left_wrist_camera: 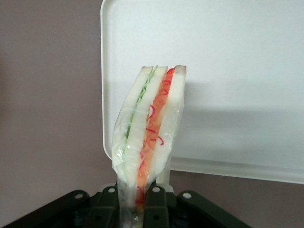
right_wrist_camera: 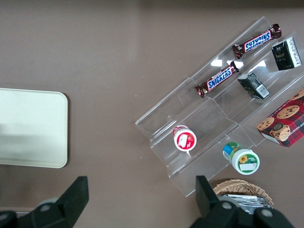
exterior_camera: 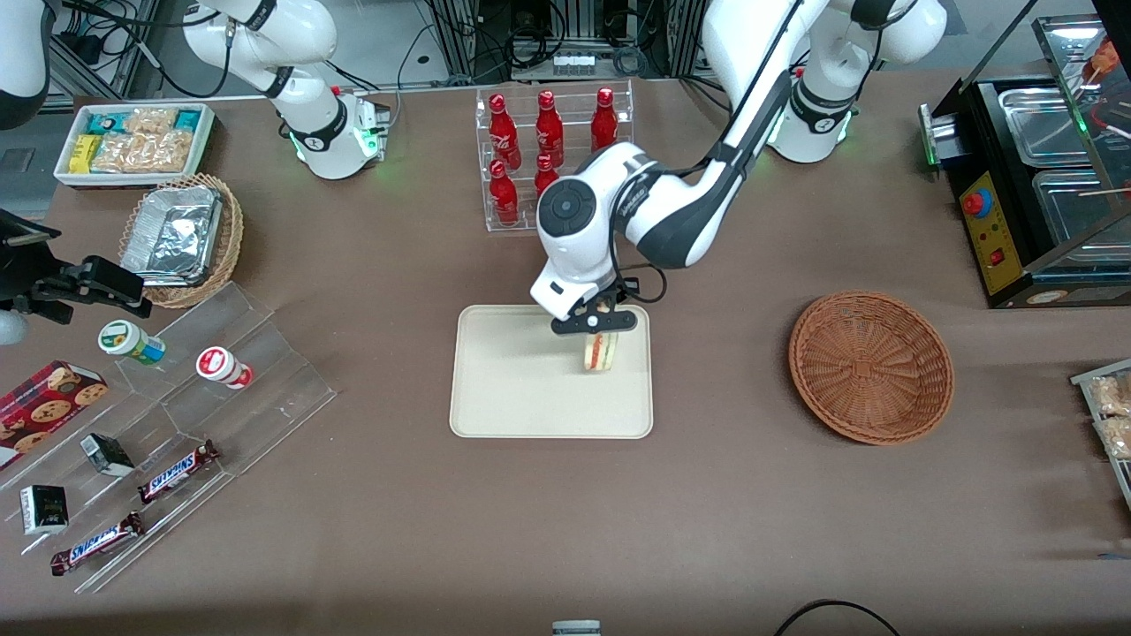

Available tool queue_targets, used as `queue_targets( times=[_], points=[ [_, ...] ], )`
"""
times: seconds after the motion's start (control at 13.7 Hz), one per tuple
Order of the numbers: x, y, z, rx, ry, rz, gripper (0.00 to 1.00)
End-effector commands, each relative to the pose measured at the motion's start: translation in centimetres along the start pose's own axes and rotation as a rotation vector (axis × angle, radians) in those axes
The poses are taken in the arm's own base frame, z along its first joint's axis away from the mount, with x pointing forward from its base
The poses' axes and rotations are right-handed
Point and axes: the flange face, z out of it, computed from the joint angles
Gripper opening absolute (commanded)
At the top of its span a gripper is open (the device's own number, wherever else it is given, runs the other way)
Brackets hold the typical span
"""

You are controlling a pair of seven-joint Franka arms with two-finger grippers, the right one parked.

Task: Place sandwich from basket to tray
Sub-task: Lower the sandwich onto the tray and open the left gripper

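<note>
sandwich pinched upright in your pincer, above tray near its working-arm edge | basket emptied, well apart | risk: release this close to the rim and the wedge may topple onto tabletop

Glossy film on sandwich; matt plastic tray; woven wicker basket.
</note>
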Motion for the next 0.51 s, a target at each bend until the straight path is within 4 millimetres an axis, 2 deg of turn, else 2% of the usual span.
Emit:
queue_targets(
  times=[0.0, 0.15, 0.44],
  points=[
    [1.6, 0.5, 3.1, 0.006, 0.005, -0.018, 0.0],
    [2.1, 0.0, 3.4, 0.003, 0.003, -0.031, 0.0],
    [3.1, 0.2, 6.4, 0.001, 0.003, -0.043, 0.0]
  ],
)
